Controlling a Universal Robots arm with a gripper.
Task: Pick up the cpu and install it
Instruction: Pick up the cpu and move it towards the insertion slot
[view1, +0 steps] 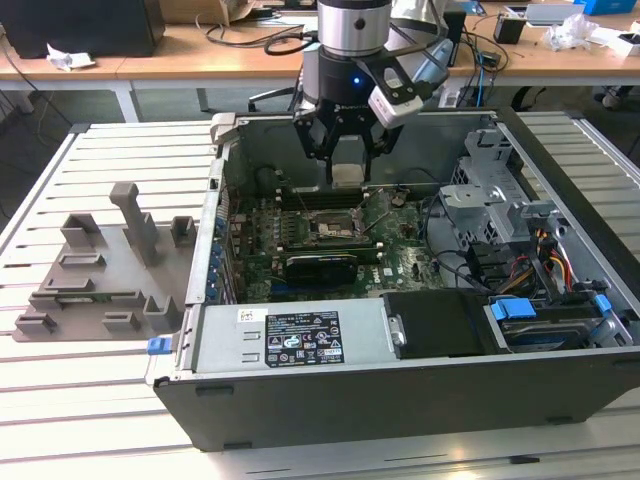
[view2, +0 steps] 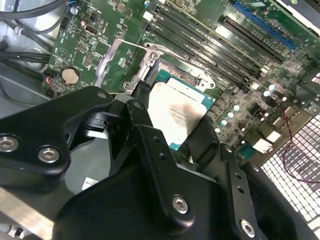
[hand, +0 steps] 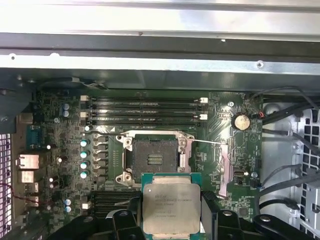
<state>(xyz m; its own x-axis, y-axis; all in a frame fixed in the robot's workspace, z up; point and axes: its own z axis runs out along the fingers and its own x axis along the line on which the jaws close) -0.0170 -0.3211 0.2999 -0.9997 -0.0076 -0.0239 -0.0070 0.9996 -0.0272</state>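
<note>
The cpu (view1: 347, 175) is a small square chip with a silvery metal top, hanging above the motherboard inside the open computer case. My gripper (view1: 347, 162) is shut on it, with a black finger (hand: 209, 207) pressed to each side edge. In the first wrist view the cpu (hand: 171, 207) sits level between the fingers, just short of the open socket (hand: 155, 159) with its metal frame. In the second wrist view the cpu (view2: 177, 112) hovers over the socket frame (view2: 150, 62). The socket (view1: 330, 232) lies below and slightly nearer than the gripper in the exterior view.
Memory slots (hand: 145, 111) run beside the socket. A grey fixture tray (view1: 100, 270) lies outside the case on the exterior view's left. The power supply (view1: 300, 340) lines the near wall, and drive cages with cables (view1: 500, 210) fill the exterior view's right.
</note>
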